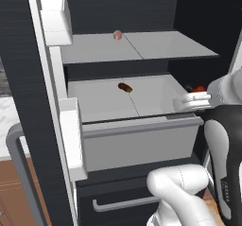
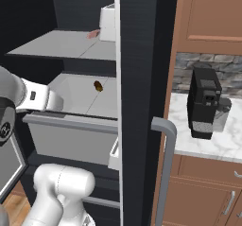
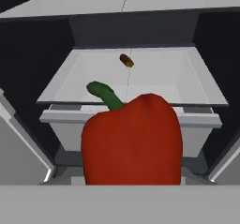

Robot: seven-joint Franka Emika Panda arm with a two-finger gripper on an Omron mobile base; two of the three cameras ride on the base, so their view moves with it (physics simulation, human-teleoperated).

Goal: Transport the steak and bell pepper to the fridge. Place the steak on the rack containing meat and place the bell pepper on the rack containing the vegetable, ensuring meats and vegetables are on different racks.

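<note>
The pincer [image 1: 196,93] is grasping the bell pepper [image 3: 132,141], clenched around the red fruit at the right front of the open fridge [image 1: 198,17]. In the hand view, the pepper is sitting close to the camera with its green stem tilting up and to the left, in front of the lower shelf. In the left base view, a small red part of the pepper is showing just past the white hand, beside the right wall of the lower shelf [image 1: 151,99].

An elongated brown-and-yellow vegetable [image 1: 125,87] is lying near the middle of the lower shelf, toward its back. A pale pink chunk of meat [image 1: 117,35] is resting on the upper shelf [image 1: 165,47], near its rear edge. A black coffee machine [image 2: 204,108] is standing on the marble tabletop [image 2: 222,147] to the right of the fridge door.
</note>
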